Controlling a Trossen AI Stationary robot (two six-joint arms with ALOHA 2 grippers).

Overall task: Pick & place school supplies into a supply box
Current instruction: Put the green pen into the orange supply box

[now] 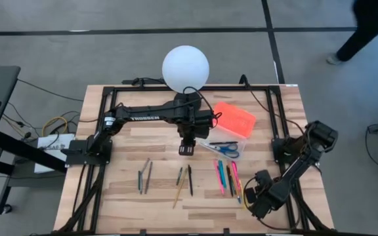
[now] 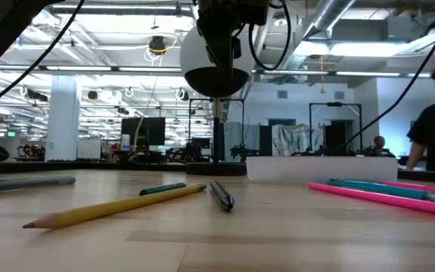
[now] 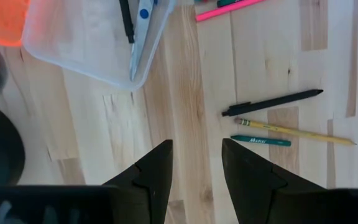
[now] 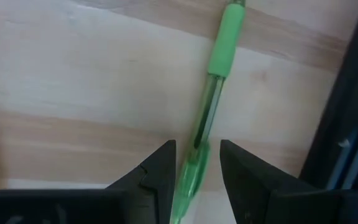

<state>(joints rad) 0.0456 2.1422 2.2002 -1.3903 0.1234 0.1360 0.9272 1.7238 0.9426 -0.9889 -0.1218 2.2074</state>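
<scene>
Wooden table [image 1: 123, 196]: white globe lamp [image 1: 185, 67] behind supply box [image 1: 231, 131].

The supply box [image 1: 227, 141], a clear plastic case, lies open on the desk with its orange lid [image 1: 235, 118] tilted back. Blue-handled scissors [image 1: 225, 149] are contained in it. Pens and pencils are laid out in loose groups on the desk: grey [image 1: 144, 176], yellow pencil [image 1: 180, 191], pink [image 1: 219, 174], green pen [image 4: 211, 93].
</scene>
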